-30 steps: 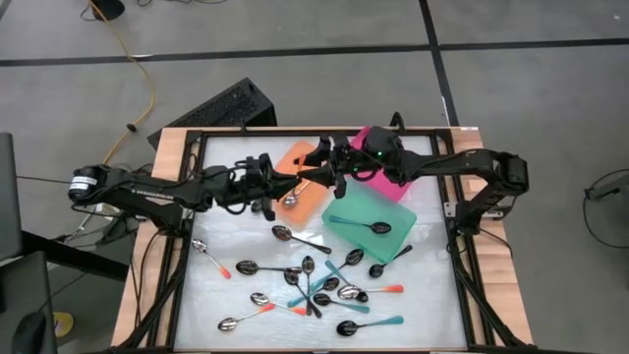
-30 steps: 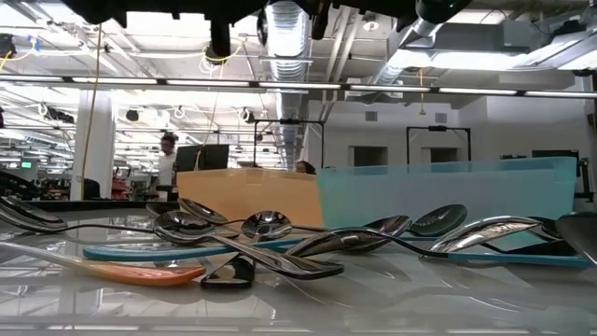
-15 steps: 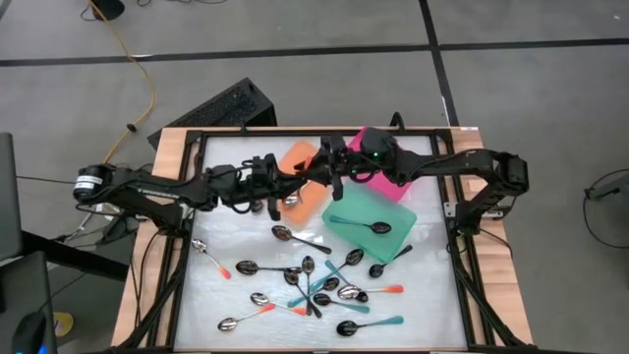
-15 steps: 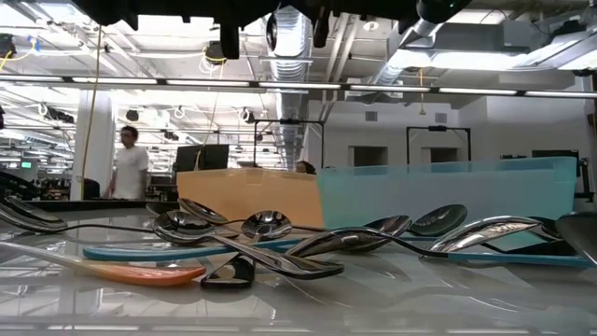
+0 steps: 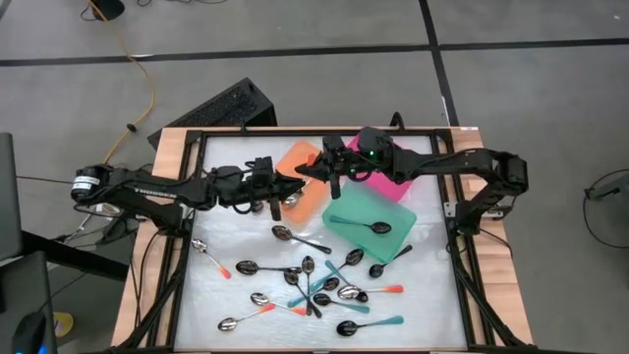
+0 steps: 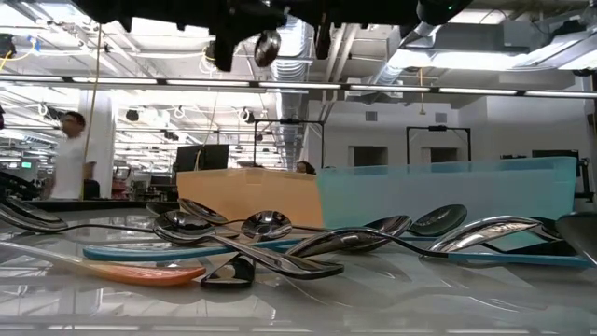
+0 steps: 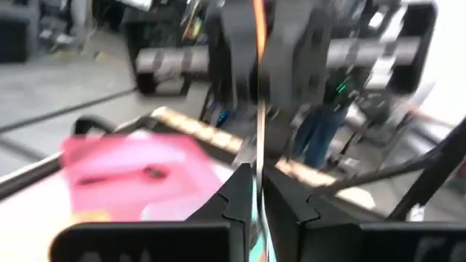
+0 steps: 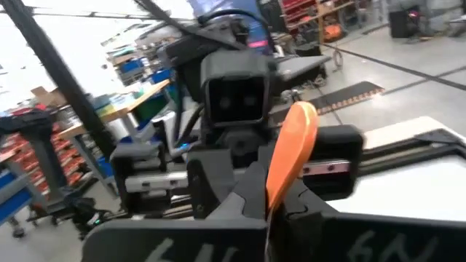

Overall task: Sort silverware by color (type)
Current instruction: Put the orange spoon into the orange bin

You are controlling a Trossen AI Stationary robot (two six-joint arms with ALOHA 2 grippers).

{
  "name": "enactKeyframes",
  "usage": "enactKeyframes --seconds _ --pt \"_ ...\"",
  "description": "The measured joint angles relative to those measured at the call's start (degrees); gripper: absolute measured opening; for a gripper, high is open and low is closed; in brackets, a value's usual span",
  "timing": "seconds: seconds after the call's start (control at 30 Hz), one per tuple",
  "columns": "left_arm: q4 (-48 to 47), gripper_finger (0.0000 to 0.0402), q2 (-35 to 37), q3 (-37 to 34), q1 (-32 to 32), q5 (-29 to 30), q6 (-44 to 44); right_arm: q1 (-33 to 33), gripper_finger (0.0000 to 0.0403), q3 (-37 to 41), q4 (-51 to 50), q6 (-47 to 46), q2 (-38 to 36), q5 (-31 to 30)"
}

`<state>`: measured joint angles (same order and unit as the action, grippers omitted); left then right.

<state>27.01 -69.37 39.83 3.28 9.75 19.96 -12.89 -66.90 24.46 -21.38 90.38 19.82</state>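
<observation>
Both arms meet over the orange tray. On its left side the left gripper shows its fingers nearly together around the thin handle of an orange-handled spoon. Just right, the right gripper is clamped on that handle. Only the low view catches the spoon's shiny bowl hanging overhead. Most loose spoons lie well below the tray.

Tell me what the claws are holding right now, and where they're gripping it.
Both claws meet above the orange tray on one orange-handled spoon. The right claw is shut on its orange handle; the left claw pinches the same handle edge-on.
</observation>
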Motion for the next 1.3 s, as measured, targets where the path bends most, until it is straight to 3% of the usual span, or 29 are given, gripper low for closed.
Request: enactKeyframes --seconds 0.13,0.27,0.47,0.67,0.87,0.97,1.3 --pt "-10.49 0.0054 4.45 -0.07 0.39 1.95 0.56 -2.10 0.0003 -0.01 -2.71 -0.01 -0.38 -0.64" --pt "-22.29 0.0085 9.96 -0.07 0.38 7.88 1.35 -3.59 0.0003 -0.01 -6.12 1.72 -0.42 -3.63" --pt "-33.56 0.0099 18.42 -0.07 0.39 11.86 3.81 -3.25 0.0003 -0.01 -14.71 12.73 -0.18 -11.09" --pt "-36.85 0.0100 23.20 -0.07 0.39 15.61 4.98 -2.07 0.0003 -0.01 -16.41 20.91 0.95 -17.17" --pt "-38.51 0.0100 23.62 -0.07 0.39 17.96 5.19 -1.19 0.0003 -1.07 -20.09 29.87 3.26 -21.96" --pt "-39.14 0.0100 22.80 -0.09 0.39 17.93 5.20 0.11 0.0003 -4.74 -20.51 34.40 6.73 -25.40" --pt "-40.28 0.0100 22.87 -0.11 0.50 19.16 6.32 3.43 0.0003 -21.90 -39.91 48.78 21.35 -32.57"
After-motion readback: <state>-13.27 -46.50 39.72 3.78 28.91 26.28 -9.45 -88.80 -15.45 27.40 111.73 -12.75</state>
